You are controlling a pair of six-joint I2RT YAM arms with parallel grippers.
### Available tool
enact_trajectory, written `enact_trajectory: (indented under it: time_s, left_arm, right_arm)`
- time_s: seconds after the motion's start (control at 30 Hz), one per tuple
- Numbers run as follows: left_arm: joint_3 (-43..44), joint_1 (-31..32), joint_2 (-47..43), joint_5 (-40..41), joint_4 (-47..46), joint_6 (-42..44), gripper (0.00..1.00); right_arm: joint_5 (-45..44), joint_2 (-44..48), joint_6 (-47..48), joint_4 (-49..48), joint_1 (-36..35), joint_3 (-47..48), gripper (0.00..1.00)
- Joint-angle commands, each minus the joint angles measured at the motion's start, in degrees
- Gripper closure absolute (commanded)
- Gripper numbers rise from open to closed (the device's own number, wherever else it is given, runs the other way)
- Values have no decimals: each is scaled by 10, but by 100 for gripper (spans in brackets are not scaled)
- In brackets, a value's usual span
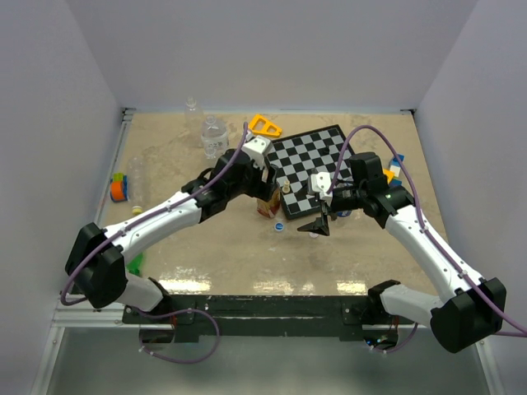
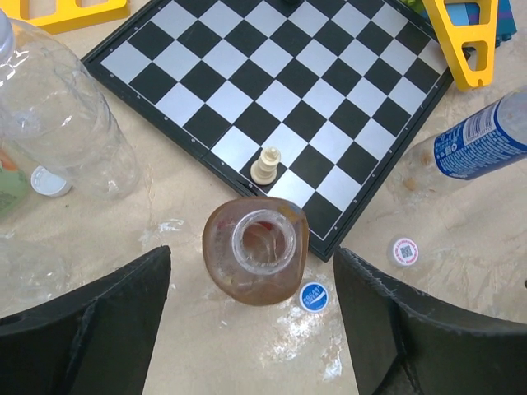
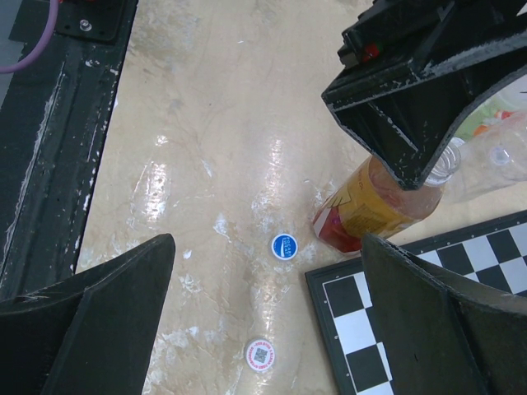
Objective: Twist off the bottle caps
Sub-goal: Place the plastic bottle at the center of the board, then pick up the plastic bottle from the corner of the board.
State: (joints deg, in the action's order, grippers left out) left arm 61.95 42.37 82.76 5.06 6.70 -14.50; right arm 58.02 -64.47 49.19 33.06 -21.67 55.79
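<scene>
The left claw [image 2: 251, 265] hangs straight over the amber bottle [image 3: 370, 210] with its fingers [image 2: 99, 317] spread apart. The bottle stands between them, and neither one touches it. The bottle's mouth is uncapped, and it stands upright just off the near corner of the chessboard [image 2: 272, 74]. A blue cap [image 2: 313, 296] lies flat on the table [image 1: 206, 263] just beside the bottle's base, on the side toward the right claw [image 3: 265, 257]. That claw is also wide apart and holds nothing. The blue cap sits on the tabletop between its two fingers, below them and not touched.

A white cap with a printed code [image 3: 260, 355] lies near the blue one, beside the board's edge. Toward the arms' bases the tabletop is bare and glossy as far as the dark frame [image 3: 49, 164] along the near edge — that is the open side.

The far side is crowded. A pale chess piece [image 2: 265, 164] stands on the board just beyond the bottle. A clear bottle [image 2: 58, 123] lies to the left with another white cap [image 2: 49, 183] against it, and a bottle with a blue label [image 2: 486, 136] lies to the right. Yellow plastic pieces [image 2: 465, 41] rest at the board's far corners.
</scene>
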Motion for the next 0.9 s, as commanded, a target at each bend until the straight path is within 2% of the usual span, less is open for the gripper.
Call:
enact_trajectory:
  time_s: [0.0, 0.4, 0.87]
  left_arm:
    - [23, -4, -40, -8, 26, -9, 14]
    - [54, -4, -102, -44, 81, 11, 10]
    - [36, -4, -218, 2, 131, 47, 7]
  right_arm:
    - [4, 11, 9, 3, 2, 0, 2]
    - [-1, 15, 11, 2, 5, -1, 2]
    - [0, 16, 13, 3, 9, -2, 2]
